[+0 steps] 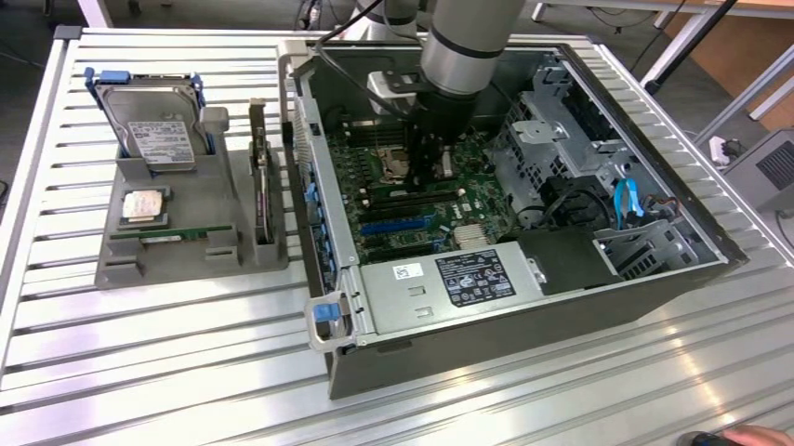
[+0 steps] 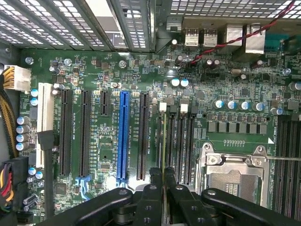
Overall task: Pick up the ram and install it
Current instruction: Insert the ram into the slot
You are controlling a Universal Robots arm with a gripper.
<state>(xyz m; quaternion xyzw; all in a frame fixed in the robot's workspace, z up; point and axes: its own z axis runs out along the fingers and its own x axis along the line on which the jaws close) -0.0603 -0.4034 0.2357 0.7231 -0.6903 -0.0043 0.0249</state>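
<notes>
In the wrist view the ram (image 2: 163, 141) appears edge-on as a thin greenish line, and my gripper (image 2: 163, 175) is shut on it, one black finger (image 2: 154, 181) on each side. The stick runs along the outermost of the dark memory slots (image 2: 175, 141), beside the CPU socket (image 2: 235, 172). Whether its edge touches the slot I cannot tell. In the exterior view the gripper (image 1: 430, 172) reaches down inside the open computer case (image 1: 325, 149), just over the motherboard (image 1: 422, 209).
On the exterior view's left, a grey holder (image 1: 125, 269) carries a silver hard drive (image 1: 155, 125), a dark upright expansion card (image 1: 260, 190) and a green strip (image 1: 167, 233). Drive cages (image 1: 559, 130), cables (image 1: 624, 200) and the power supply (image 1: 478, 277) crowd the case. A hand (image 1: 745, 437) shows at the bottom right corner.
</notes>
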